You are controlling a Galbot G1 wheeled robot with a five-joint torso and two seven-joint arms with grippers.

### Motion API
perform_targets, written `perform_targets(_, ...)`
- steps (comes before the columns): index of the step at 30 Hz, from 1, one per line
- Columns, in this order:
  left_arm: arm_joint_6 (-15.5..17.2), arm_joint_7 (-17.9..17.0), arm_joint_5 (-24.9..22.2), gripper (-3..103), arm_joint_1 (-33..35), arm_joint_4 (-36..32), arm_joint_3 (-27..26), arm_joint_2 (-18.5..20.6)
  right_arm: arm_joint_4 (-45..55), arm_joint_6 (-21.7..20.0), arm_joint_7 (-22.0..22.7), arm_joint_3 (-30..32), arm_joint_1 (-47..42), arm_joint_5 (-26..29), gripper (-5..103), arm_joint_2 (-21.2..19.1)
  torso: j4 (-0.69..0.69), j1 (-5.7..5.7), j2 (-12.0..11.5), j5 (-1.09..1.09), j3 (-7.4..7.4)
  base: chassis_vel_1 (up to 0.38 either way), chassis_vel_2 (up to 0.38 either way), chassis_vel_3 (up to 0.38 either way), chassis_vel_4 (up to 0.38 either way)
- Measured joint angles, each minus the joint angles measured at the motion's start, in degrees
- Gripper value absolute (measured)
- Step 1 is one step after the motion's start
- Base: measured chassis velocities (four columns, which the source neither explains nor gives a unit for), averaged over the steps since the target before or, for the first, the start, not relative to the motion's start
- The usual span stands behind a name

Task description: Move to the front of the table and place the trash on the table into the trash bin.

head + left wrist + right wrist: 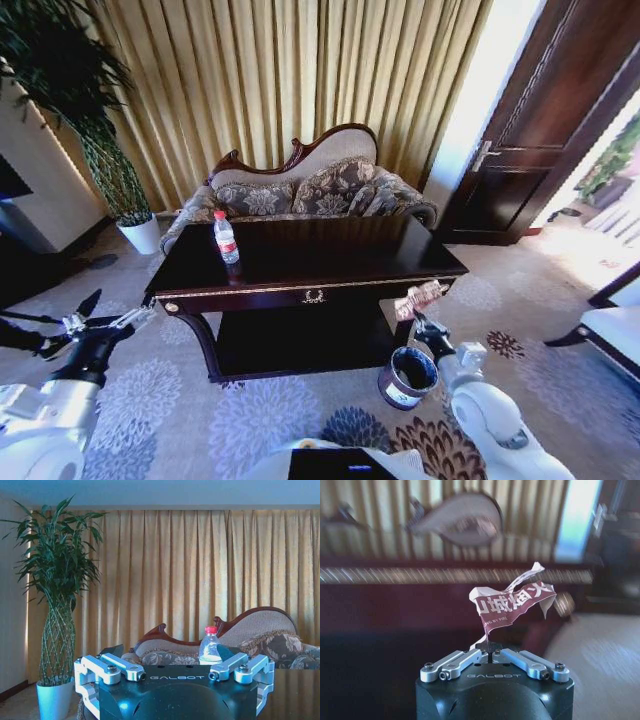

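The right gripper [490, 652], jaws clamped on the crumpled reddish-brown wrapper [512, 605], should centre over the trash bin [408, 377] before releasing; left gripper [173, 672] waits wide open.

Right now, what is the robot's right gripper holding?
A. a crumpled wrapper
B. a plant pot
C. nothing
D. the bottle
A: the right gripper has its jaws shut on the red-and-white crumpled wrapper, above the bin, while the bottle stands on the table.

Gold pleated curtains [300, 80], carved sofa [310, 185], potted plant [110, 160], dark door [540, 120], floral carpet [200, 410].
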Motion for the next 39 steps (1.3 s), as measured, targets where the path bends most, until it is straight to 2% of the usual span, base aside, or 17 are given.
perform_targets(4, -0.4, 0.1, 0.0, 100, 0.0, 0.0, 0.1, -0.2, -7.6, -0.3, 2.3, -1.4, 2.9, -0.4, 0, 0.8, 0.0, -0.01, 0.0, 0.0, 0.0, 0.0, 0.0, 0.0, 0.0)
perform_targets(7, -0.7, 0.1, -0.2, 100, 0.0, 0.0, -0.2, -0.2, -17.2, 1.7, 2.8, -2.9, 7.6, -3.8, 0, 2.1, 0.0, 0.0, 0.0, 0.01, 0.01, 0.0, 0.0, 0.0, 0.0)
perform_targets(9, -0.7, 0.1, -0.2, 100, 0.1, 0.0, -0.2, -0.2, -18.2, 2.0, 2.8, -3.0, 8.2, -4.2, 0, 2.3, 0.0, 0.0, 0.0, 0.01, 0.01, 0.0, 0.0, 0.0, 0.0)
perform_targets(13, -1.0, 0.1, -0.3, 100, 0.2, 0.0, -0.2, -0.5, -34.1, 7.2, 3.7, -4.4, 16.9, -9.0, 0, 5.1, 0.02, 0.0, 0.0, 0.01, 0.01, 0.0, 0.0, 0.0, 0.0)
perform_targets(18, -1.0, 0.1, -0.3, 100, 0.0, 0.0, -0.1, -0.8, -43.3, 9.7, 4.1, -4.3, 20.9, -12.3, 0, 7.0, 0.0, 0.0, 0.0, 0.0, 0.01, 0.0, 0.0, 0.0, 0.0)
perform_targets(24, -1.0, 0.1, -0.2, 100, 0.0, 0.0, 0.2, -1.1, -48.7, 12.1, 4.2, -3.6, 22.4, -14.8, 0, 8.7, 0.0, 0.0, 0.0, 0.0, 0.0, 0.0, 0.0, 0.0, 0.0)
perform_targets(25, -1.0, 0.1, 0.1, 100, 0.0, 0.0, 0.5, -1.1, -49.9, 12.8, 4.2, -3.6, 22.8, -15.2, -3, 9.3, 0.0, 0.0, 0.0, -0.01, 0.0, 0.0, 0.0, 0.0, 0.0)
perform_targets(27, -1.0, 0.1, 0.4, 100, -0.2, 0.0, 0.7, -1.1, -50.9, 13.5, 4.2, -3.6, 23.2, -15.8, 7, 10.1, 0.0, 0.0, 0.0, 0.0, 0.01, 0.0, 0.0, 0.0, 0.0)
perform_targets(29, -0.9, 0.1, 0.5, 100, -0.3, 0.0, 0.8, -1.1, -51.1, 13.7, 4.2, -3.7, 23.4, -16.0, 7, 10.4, 0.0, 0.0, 0.0, 0.0, 0.0, 0.0, 0.0, 0.0, 0.0)
perform_targets(30, -0.8, 0.0, 0.6, 100, -0.5, 0.0, 0.8, -0.9, -51.2, 13.9, 4.3, -3.8, 23.6, -16.3, 17, 10.7, 0.01, 0.0, 0.0, 0.0, 0.01, 0.0, 0.0, 0.0, 0.0)
perform_targets(33, -0.6, -0.1, 0.6, 100, -0.6, 0.0, 0.8, -0.7, -51.2, 14.0, 4.4, -3.9, 23.9, -16.6, 22, 11.1, 0.01, 0.0, 0.0, 0.0, 0.0, 0.0, 0.0, 0.0, 0.0)
perform_targets(36, -0.2, -0.3, 0.6, 100, -0.9, 0.0, 0.8, -0.5, -51.1, 14.0, 4.6, -3.9, 24.3, -16.7, 39, 11.4, 0.01, 0.0, 0.0, 0.0, 0.0, 0.0, 0.0, 0.0, 0.0)
perform_targets(39, 0.0, -0.5, 0.6, 100, -1.0, 0.0, 0.8, -0.4, -50.8, 14.0, 4.6, -4.0, 24.2, -16.6, 43, 11.4, 0.01, 0.0, 0.0, 0.0, 0.0, 0.0, 0.0, 0.0, 0.0)
